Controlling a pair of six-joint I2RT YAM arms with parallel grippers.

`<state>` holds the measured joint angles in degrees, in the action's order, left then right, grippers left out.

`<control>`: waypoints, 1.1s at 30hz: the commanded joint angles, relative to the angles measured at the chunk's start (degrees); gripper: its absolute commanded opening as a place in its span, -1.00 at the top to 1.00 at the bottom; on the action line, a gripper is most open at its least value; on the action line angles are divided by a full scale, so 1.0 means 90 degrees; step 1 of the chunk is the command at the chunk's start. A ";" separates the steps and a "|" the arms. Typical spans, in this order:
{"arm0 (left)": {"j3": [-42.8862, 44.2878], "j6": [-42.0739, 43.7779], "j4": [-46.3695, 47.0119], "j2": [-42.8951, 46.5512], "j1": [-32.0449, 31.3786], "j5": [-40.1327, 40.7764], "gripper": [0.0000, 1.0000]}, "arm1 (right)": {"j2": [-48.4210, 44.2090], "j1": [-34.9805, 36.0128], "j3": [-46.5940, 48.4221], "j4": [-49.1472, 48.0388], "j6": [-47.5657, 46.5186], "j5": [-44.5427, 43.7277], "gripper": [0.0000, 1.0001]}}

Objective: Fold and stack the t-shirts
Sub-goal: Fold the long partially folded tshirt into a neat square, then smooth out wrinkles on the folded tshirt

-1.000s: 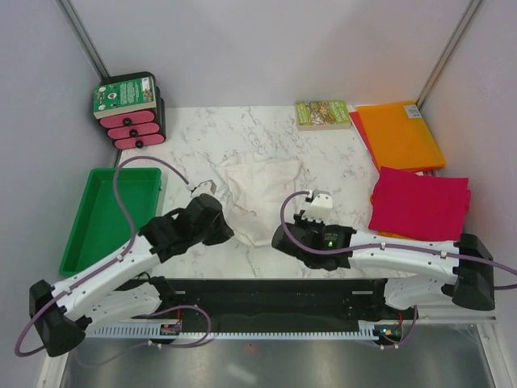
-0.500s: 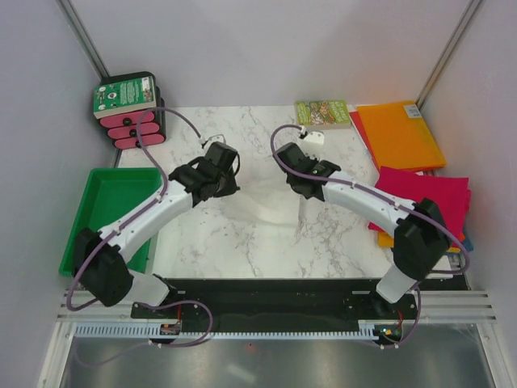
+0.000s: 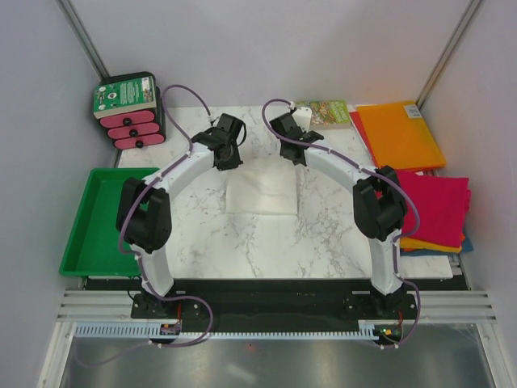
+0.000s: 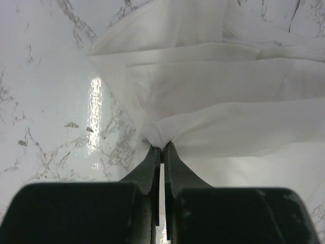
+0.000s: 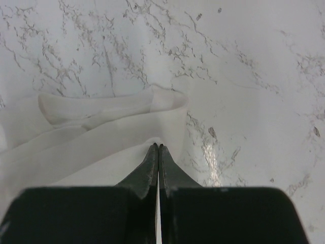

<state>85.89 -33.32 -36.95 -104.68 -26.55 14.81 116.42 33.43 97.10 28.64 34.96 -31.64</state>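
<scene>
Grip: left hand (image 4: 162,148), right hand (image 5: 158,146) pinched tight on white t-shirt (image 3: 262,190).

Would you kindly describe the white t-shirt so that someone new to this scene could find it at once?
On the marble table, look at the middle. There lies the white t-shirt, a flat rectangle with its far corners pinched by the left gripper and right gripper. Unlike the magenta t-shirt and orange t-shirt at the right edge, it is thin and almost marble-coloured.
</scene>
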 commanded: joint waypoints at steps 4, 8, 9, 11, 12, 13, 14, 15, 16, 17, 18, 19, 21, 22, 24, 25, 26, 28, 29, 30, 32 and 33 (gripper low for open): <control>0.1051 0.0392 0.0053 -0.0887 0.0293 -0.0102 0.97 | 0.0832 -0.0355 0.1027 -0.0136 -0.0349 0.0155 1.00; 0.1423 0.0363 0.0024 -0.1346 0.0439 -0.0199 0.96 | 0.1243 -0.0492 0.1456 -0.0155 -0.0398 0.0283 1.00; 0.1501 0.0362 0.0023 -0.1560 0.0469 -0.0219 0.96 | 0.1331 -0.0492 0.1651 -0.0175 -0.0427 0.0312 1.00; 0.1804 0.0401 0.0004 -0.1766 0.0527 -0.0249 0.96 | 0.1604 -0.0521 0.1953 -0.0253 -0.0564 0.0409 1.00; 0.1921 0.0402 -0.0015 -0.1854 0.0547 -0.0239 0.82 | 0.1673 -0.0521 0.2033 -0.0350 -0.0612 0.0391 0.86; 0.2096 0.0363 -0.0016 -0.1942 0.0576 -0.0220 0.45 | 0.1712 -0.0511 0.2053 -0.0467 -0.0719 0.0410 0.65; 0.2127 0.0314 -0.0006 -0.1894 0.0567 -0.0065 0.24 | 0.1645 -0.0511 0.1869 -0.0632 -0.0730 0.0391 0.46; 0.2088 0.0188 0.0062 -0.1817 0.0576 0.0014 0.01 | 0.1335 -0.0502 0.1664 -0.1020 -0.0730 0.0361 0.18; 0.2011 0.0148 0.0159 -0.1535 0.0557 0.0073 -0.37 | 0.1119 -0.0453 0.1411 -0.1276 -0.0769 0.0371 0.05; 0.1913 0.0157 0.0257 -0.1388 0.0528 0.0160 -0.50 | 0.0914 -0.0433 0.0886 -0.1510 -0.0808 0.0400 -0.08; 0.1719 0.0177 0.0461 -0.1212 0.0508 0.0219 -0.59 | 0.0583 -0.0385 0.0717 -0.1716 -0.0847 0.0410 -0.29; 0.1639 0.0177 0.0502 -0.1094 0.0479 0.0249 -0.67 | 0.0483 -0.0288 0.0609 -0.1698 -0.0867 0.0410 -0.35; 0.1377 0.0138 0.0541 -0.0791 0.0430 0.0084 -0.68 | 0.0201 -0.0180 0.0199 -0.1698 -0.0906 0.0642 -0.34; 0.1259 0.0099 0.0570 -0.0732 0.0411 -0.0052 -0.58 | 0.0131 -0.0063 0.0014 -0.1708 -0.0858 0.0722 -0.29; 0.0812 -0.0086 0.0599 -0.0586 0.0303 -0.0423 -0.44 | -0.0034 0.0025 -0.0572 -0.1776 -0.0575 0.0936 0.39; 0.0644 -0.0135 0.0677 -0.0547 0.0187 -0.0618 -0.21 | -0.0064 0.0113 -0.0777 -0.1815 -0.0468 0.1092 0.64; 0.0469 -0.0213 0.0726 -0.0488 0.0108 -0.0630 -0.10 | -0.0074 0.0152 -0.1146 -0.1854 -0.0263 0.1132 0.96; -0.0137 -0.0282 0.0969 -0.0420 -0.0164 -0.0649 0.13 | -0.0084 0.0269 -0.1461 -0.1913 -0.0087 0.1191 1.00; -0.0342 -0.0340 0.1058 -0.0400 -0.0243 -0.0649 0.21 | -0.0084 0.0309 -0.1733 -0.1932 0.0011 0.1239 1.00; -0.0692 -0.0389 0.1117 -0.0361 -0.0312 -0.0649 0.29 | -0.0094 0.0386 -0.1862 -0.2010 0.0138 0.1279 1.00; -0.1103 -0.0545 0.1214 -0.0428 -0.0449 -0.0669 0.45 | -0.0104 0.0465 -0.2203 -0.2088 0.0226 0.1269 1.00; -0.1221 -0.0604 0.1234 -0.0468 -0.0459 -0.0707 0.57 | -0.0113 0.0533 -0.2302 -0.2089 0.0343 0.1269 1.00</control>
<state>80.71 -34.87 -28.08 -108.47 -28.99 10.09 116.22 37.23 80.51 11.86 33.56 -21.43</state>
